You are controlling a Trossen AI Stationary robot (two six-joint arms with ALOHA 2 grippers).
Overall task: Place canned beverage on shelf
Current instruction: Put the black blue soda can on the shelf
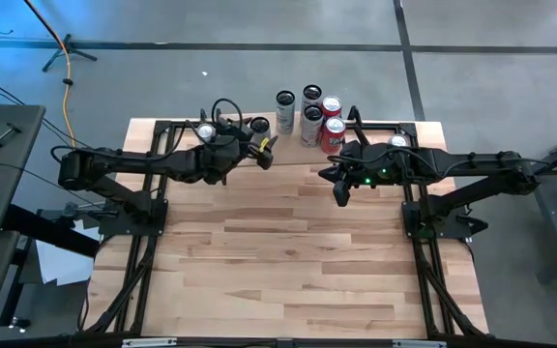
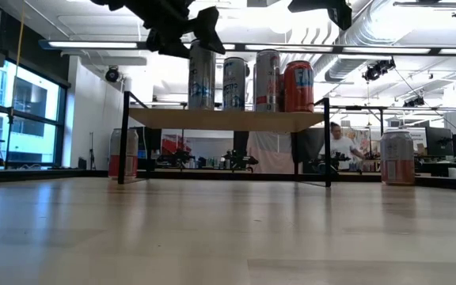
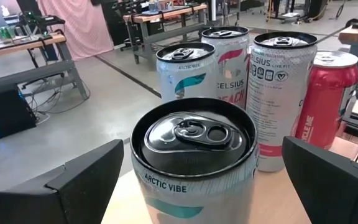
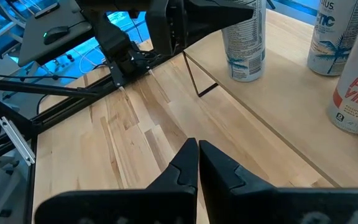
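Note:
The shelf [image 2: 228,119], a light wood plank on thin black wire legs, stands at the table's far edge. Several cans stand upright on its top. The nearest is a white "Arctic Vibe" can [image 3: 194,168], which also shows in the high view [image 1: 259,126]. My left gripper [image 1: 265,147] is open at this can. Its two fingers [image 3: 82,180] stand on either side of the can's upper part, with a gap on each side. My right gripper [image 1: 339,191] is shut and empty above the table, just in front of the shelf [image 4: 198,152].
Behind the near can stand three white or silver cans [image 3: 281,93] and two red ones [image 1: 332,135]. In the low view, one more can stands on the table at each end of the shelf [image 2: 123,153] [image 2: 397,156]. The near half of the wooden table [image 1: 288,271] is bare.

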